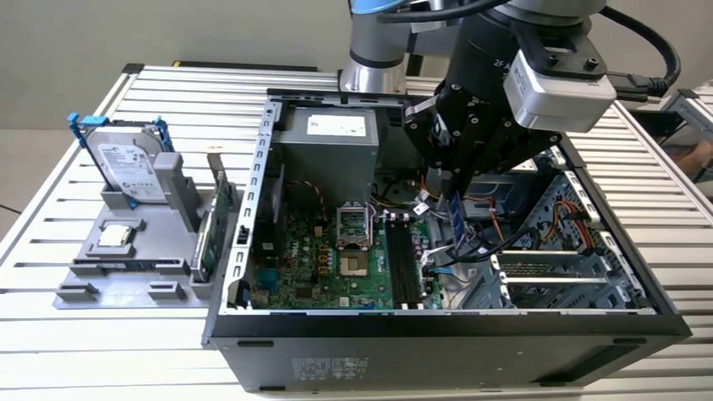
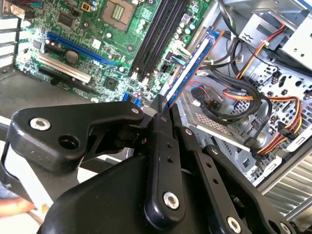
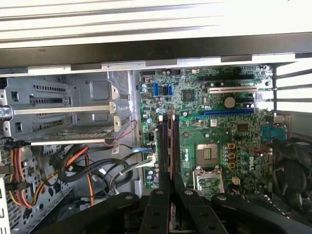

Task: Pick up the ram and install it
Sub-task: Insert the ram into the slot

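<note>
Near the motherboard's [image 2: 105,36] black slots [image 2: 157,34], the ram [image 2: 192,63] is clamped in the gripper's [image 2: 162,114] jaws and is best kept level and parallel to them.

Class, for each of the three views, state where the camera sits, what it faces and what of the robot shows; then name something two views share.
Exterior view: off the arm, raised, looking down into the open computer case; the arm and gripper show.
Second wrist view: on the arm, looking along the fingers, shut on the ram, towards the motherboard.
First wrist view: on the arm, facing the motherboard's long black slots; the fingers show.
Shared: both wrist views show the motherboard and fingers.
</note>
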